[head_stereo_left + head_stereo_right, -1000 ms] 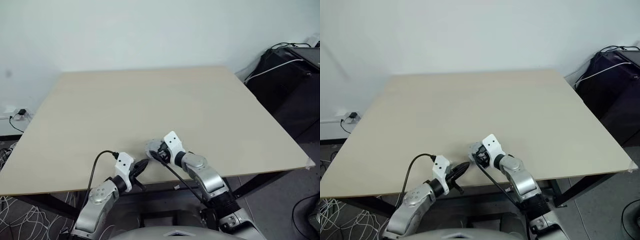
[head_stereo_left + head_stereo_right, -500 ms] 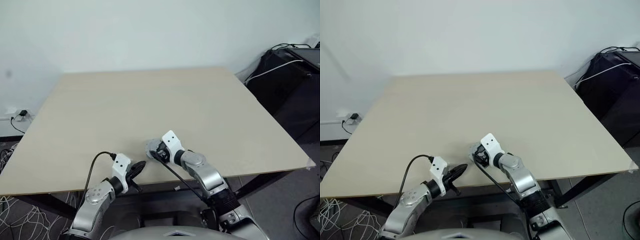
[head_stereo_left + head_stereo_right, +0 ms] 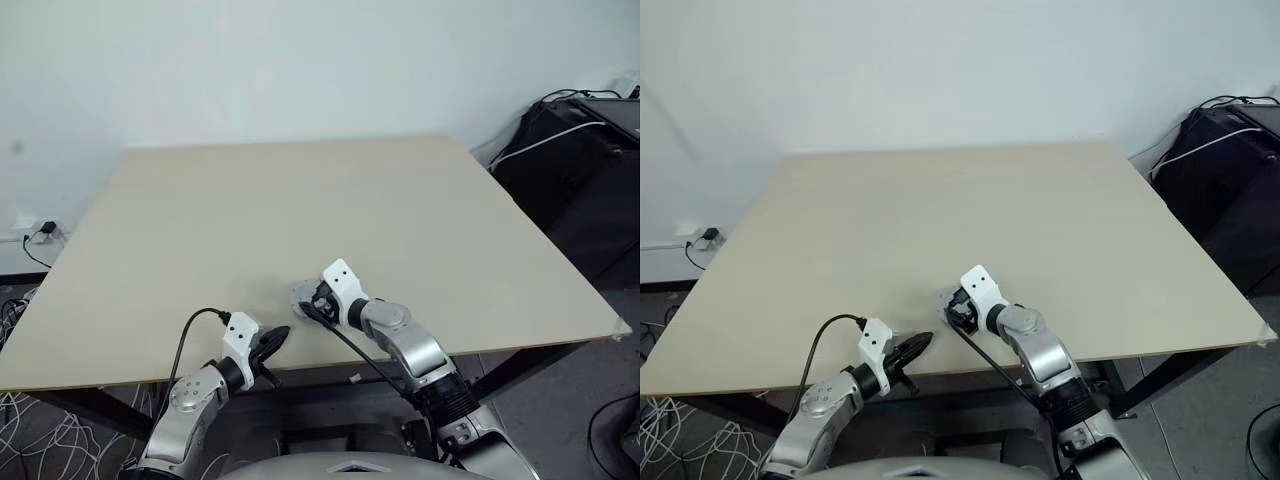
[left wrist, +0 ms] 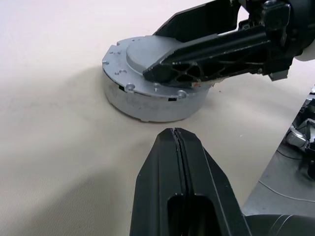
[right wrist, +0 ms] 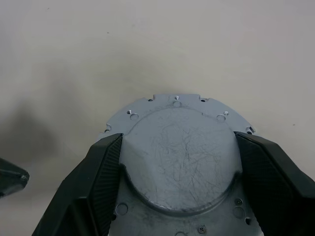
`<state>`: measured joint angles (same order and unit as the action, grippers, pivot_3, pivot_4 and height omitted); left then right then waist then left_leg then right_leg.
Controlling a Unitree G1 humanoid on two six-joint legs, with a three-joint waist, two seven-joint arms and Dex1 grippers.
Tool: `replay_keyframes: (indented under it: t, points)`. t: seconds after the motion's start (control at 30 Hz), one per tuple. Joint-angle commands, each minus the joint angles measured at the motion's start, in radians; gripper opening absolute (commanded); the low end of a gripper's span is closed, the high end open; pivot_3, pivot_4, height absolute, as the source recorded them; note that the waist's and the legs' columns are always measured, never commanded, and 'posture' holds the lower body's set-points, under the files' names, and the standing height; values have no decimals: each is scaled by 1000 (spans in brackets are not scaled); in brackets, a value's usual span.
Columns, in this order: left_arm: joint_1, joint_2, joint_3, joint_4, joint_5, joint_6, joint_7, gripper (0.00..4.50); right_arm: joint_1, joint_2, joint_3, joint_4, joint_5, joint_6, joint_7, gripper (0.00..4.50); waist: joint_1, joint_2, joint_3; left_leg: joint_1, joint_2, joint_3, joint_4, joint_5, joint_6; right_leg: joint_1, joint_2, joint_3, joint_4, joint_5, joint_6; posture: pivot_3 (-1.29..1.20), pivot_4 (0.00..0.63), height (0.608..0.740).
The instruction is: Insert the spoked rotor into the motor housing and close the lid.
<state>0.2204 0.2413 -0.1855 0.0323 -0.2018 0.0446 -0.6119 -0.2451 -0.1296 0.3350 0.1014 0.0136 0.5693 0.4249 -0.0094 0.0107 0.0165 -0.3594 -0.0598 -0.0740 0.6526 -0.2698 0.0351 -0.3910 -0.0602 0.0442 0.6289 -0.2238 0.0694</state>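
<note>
Near the front edge of the table [image 3: 300,200], the lid [image 5: 179,147] is sitting on the grey round motor body [image 4: 147,101], its raised centre facing up. The right gripper [image 5: 179,164] is straddling that raised centre, one black finger [image 5: 101,182] on each side, spread wide and pressing against its rim. The left gripper [image 4: 178,142] is hanging just beside the assembly with its two fingers pressed together on nothing. The rotor and the windings are hidden, presumably already under the lid.

The step in hand seems to be seating the lid. To do it well, the right gripper should be pushing straight down, keeping the cap level so no edge is riding up. In the left wrist view the seam around the body is looking even on the visible side; the far side cannot be checked. A slight twist could be helping the small holes round the flange line up. The closed left gripper could be steadying the body against sliding on the smooth tabletop.
</note>
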Motion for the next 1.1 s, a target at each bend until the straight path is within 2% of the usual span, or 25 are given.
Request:
replay_keyframes:
  t: [0.03,0.57,0.8,1.1]
  points:
    - [-18,-3,9,-2,0,-34,-6,0,7,0,-24,49,-21,35,-49,3205,0,0,-1,0,0,0,0,0,0,0,0,0,0,0,0,0,0,740]
    - [-29,-13,11,11,2,-32,5,0,-3,-40,27,51,-32,79,-17,3205,1,1,-2,1,0,0,0,0,0,1,0,0,0,0,0,0,0,740]
    - [-107,-37,41,63,5,-32,40,0,2,-34,26,47,-29,83,-28,3205,2,1,-3,1,0,-1,0,0,0,1,0,0,0,0,0,0,0,740]
    - [-131,-33,25,-50,-19,61,40,0,13,-31,30,54,-34,72,-43,3205,2,1,-3,1,0,-1,0,0,0,1,0,0,0,0,0,0,0,740]
